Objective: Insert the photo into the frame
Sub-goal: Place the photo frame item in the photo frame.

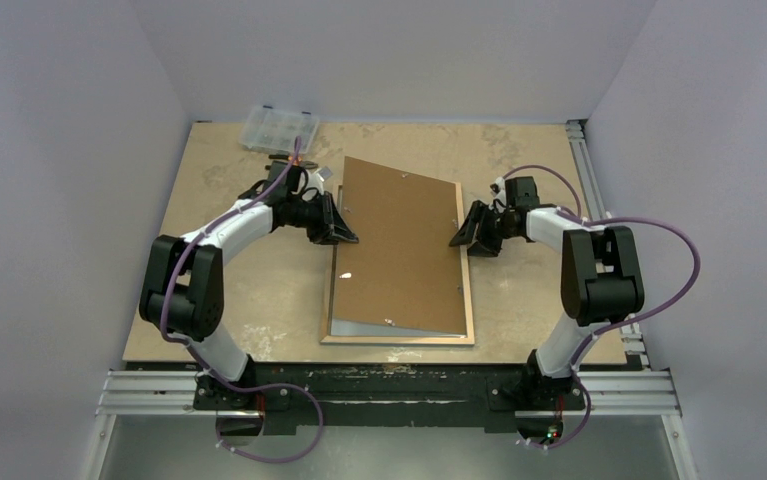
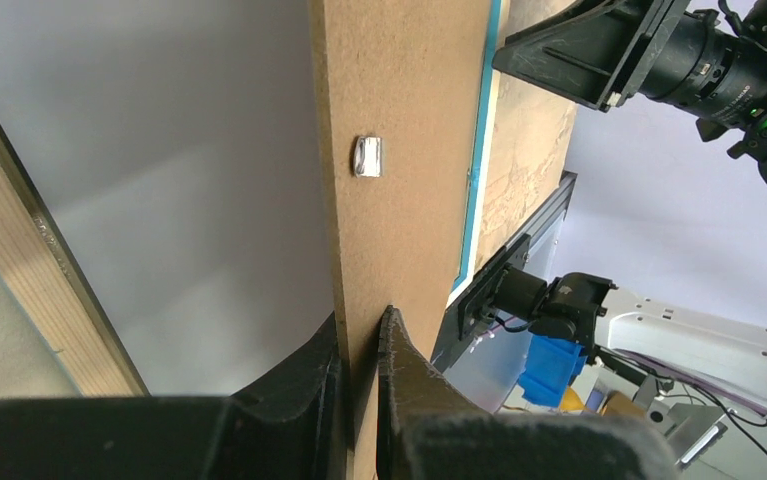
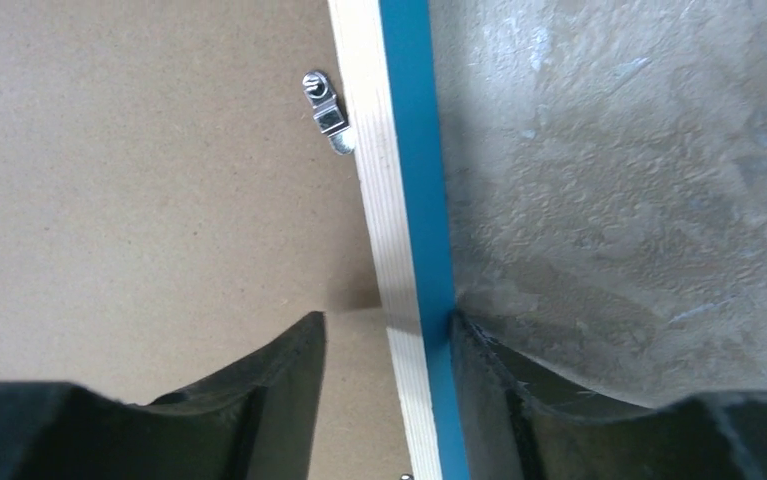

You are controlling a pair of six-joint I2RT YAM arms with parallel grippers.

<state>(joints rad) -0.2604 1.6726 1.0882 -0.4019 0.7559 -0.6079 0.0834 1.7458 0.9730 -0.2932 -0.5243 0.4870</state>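
We are seeing the left gripper (image 2: 364,330) clamping the backing board (image 1: 399,240), skewed over the frame (image 1: 399,340); right gripper (image 3: 387,325) straddling its rail, unclosed; photo (image 1: 359,325) seemingly inside already.

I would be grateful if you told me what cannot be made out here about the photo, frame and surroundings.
- Photo: printed face unseen; in the top view the backing board covers all but a pale strip.
- Frame: far rail hidden under the board, top view.
- Clear box: contents too small, top view.
- Board edge inside the left gripper: hidden by its fingers, left wrist view.
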